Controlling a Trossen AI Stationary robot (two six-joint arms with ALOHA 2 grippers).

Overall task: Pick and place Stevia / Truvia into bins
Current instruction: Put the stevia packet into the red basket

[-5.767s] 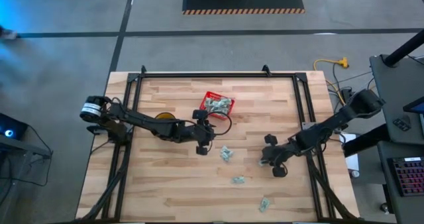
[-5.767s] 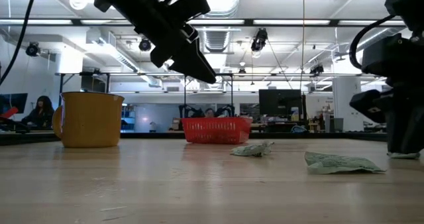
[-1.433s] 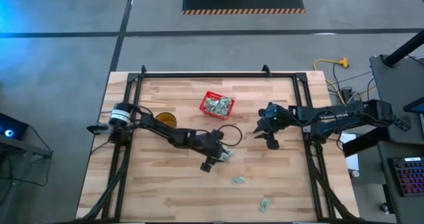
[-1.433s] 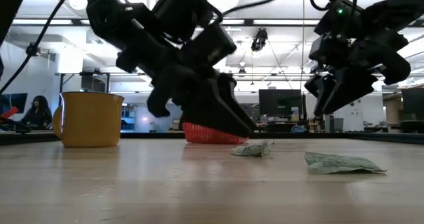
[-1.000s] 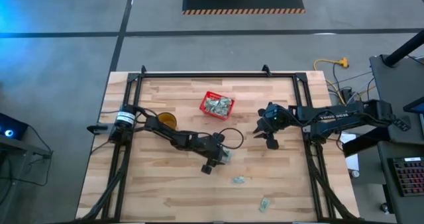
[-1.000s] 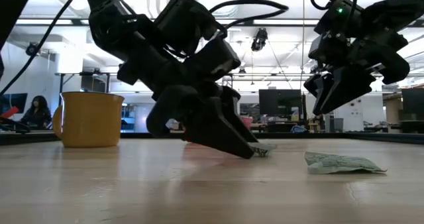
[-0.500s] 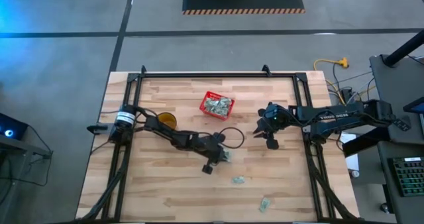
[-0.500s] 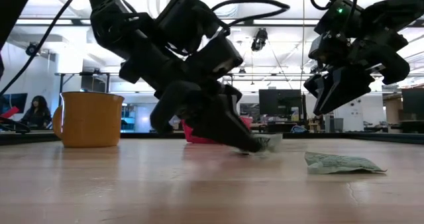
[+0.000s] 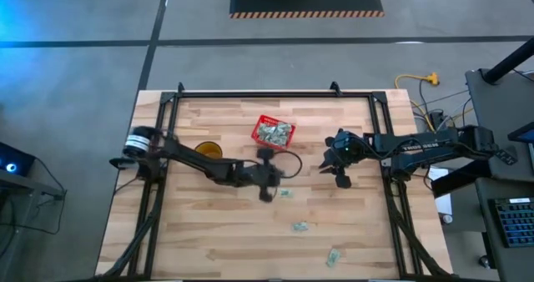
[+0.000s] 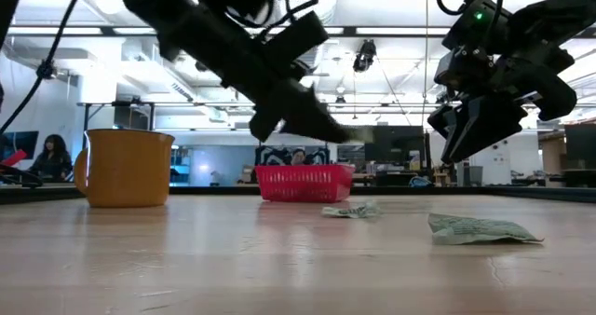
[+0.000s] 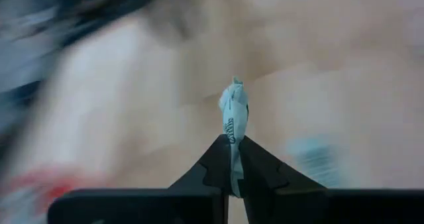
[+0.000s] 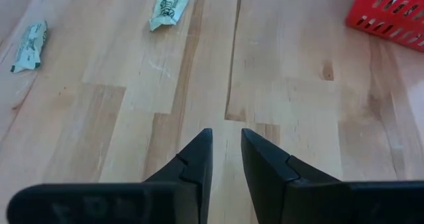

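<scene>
Three loose sachets (image 9: 286,193) aside, find from above the left gripper (image 9: 267,180) mid-table, short of the red basket (image 9: 257,130), and the right gripper (image 9: 334,175) idle well apart. From table height, see that left gripper lifted clear of the wood, basket beyond. Through the left wrist, note jaws shut on one Stevia sachet (image 11: 233,114) by its lower edge only, so expect a slip mid-swing; through the right wrist, read jaws slightly parted, empty.

Yellow mug (image 10: 124,169) upright on wooden table (image 9: 209,244); seated person (image 10: 56,157) far behind, in room.
</scene>
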